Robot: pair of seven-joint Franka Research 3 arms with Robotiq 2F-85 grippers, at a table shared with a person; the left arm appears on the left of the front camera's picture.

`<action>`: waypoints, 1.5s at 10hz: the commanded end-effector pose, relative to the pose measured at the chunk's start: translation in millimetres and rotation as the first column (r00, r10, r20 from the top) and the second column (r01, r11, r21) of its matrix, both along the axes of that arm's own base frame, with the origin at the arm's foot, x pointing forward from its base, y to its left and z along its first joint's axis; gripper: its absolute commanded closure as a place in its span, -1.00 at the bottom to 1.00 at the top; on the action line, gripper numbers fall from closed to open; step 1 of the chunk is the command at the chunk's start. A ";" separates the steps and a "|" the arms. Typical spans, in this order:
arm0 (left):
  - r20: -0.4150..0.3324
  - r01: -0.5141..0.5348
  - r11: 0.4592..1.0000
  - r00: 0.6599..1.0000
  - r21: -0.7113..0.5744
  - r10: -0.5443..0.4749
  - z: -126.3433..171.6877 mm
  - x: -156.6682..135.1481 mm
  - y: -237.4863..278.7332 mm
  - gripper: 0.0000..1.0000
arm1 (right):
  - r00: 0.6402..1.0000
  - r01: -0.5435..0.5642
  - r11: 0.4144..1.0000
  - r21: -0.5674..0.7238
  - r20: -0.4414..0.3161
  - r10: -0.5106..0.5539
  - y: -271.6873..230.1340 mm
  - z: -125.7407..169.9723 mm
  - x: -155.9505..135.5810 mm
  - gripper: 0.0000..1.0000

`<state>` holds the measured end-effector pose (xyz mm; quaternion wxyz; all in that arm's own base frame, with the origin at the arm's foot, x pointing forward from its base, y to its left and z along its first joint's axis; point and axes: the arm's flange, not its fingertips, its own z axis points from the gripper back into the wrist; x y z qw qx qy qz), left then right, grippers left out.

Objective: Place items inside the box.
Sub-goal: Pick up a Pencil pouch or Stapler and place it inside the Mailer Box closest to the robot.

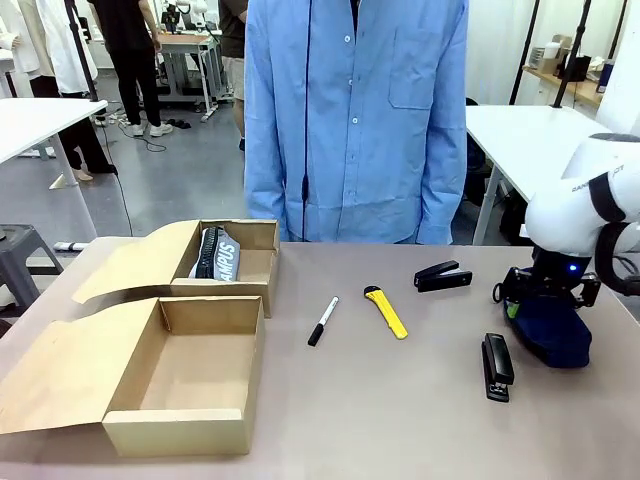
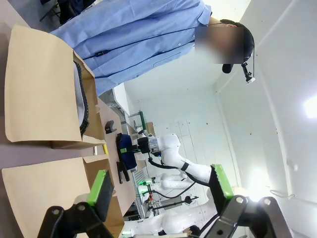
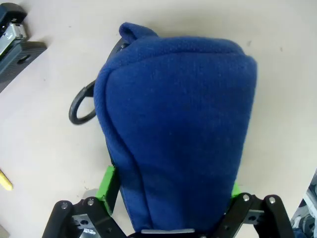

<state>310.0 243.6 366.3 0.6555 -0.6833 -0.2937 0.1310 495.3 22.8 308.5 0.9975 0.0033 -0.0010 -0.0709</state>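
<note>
Two open cardboard boxes stand at the table's left. The far box [image 1: 255, 262] holds a grey zip pouch [image 1: 215, 254]; the near box [image 1: 232, 430] has nothing in it. A black-and-white marker pen [image 1: 322, 321] and a yellow utility knife [image 1: 386, 312] lie mid-table. One black stapler [image 1: 443, 276] lies behind them and another [image 1: 497, 366] nearer the front right. My right gripper [image 3: 169, 198] is down over the navy blue fabric pouch [image 3: 178, 129], jaws open, with a green pad [image 3: 106, 186] on either side of it. My left gripper [image 2: 161, 191] hangs open and holds nothing, pointing across the boxes.
A person in a light blue shirt [image 1: 355, 120] stands at the table's far edge, hands out of sight. The boxes' wide lids [image 1: 60, 365] lie flat to the left. A black ring [image 3: 81, 106] sticks out from the navy pouch. White tables stand behind.
</note>
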 end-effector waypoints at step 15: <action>0.018 0.006 1.000 1.000 -0.005 -0.005 1.8 -1.2 -1.0 -1.00 | 0.999 -0.037 0.999 0.037 -0.032 0.038 1.8 -3.4 7.1 1.00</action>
